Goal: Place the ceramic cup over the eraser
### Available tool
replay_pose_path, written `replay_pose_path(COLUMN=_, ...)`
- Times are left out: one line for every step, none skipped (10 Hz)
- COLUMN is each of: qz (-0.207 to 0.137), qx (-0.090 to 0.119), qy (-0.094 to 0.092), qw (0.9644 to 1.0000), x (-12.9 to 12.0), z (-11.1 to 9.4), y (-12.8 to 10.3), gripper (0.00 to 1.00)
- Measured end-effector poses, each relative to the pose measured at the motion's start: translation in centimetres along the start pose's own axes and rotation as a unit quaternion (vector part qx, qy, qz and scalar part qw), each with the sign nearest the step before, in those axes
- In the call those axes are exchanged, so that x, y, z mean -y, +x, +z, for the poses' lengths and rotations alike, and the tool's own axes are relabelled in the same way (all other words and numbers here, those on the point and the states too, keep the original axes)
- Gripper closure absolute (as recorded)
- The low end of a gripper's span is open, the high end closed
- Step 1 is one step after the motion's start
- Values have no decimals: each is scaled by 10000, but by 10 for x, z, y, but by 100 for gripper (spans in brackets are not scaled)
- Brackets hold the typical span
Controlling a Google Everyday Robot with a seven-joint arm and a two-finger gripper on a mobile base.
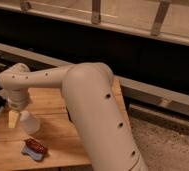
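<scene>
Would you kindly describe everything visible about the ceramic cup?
The ceramic cup is small, plain white and tapered, with smooth matte sides and no handle. It stands upright just below the gripper at the left of the wooden table, above and just left of the eraser, apart from it.

Your gripper [19,116] sits at the left side of the table [73,145], with the ceramic cup [29,123] just right of it. The eraser [34,148] lies nearer you, apart from the cup.
</scene>
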Motion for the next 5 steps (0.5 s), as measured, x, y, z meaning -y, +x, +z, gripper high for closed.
replay_pose_path(qz=-3, qx=-6, qy=1, qw=10000, x=-1, z=3, y=0, gripper=3)
replay_pose_path(qz=23, qx=13, qy=-12, qw=10000, x=0, z=1, y=0, gripper=3)
replay_pose_path(qz=93, qx=25, qy=-63, qw=9999, x=1, z=-1, y=0, gripper=3)
replay_pose_path(qz=207, qx=-5, qy=-143, qw=9997, x=4, z=-1, y=5, gripper=3)
replay_pose_path(qz=321, qx=-49, qy=-253, qw=9992, x=6, z=4, y=7, gripper=3)
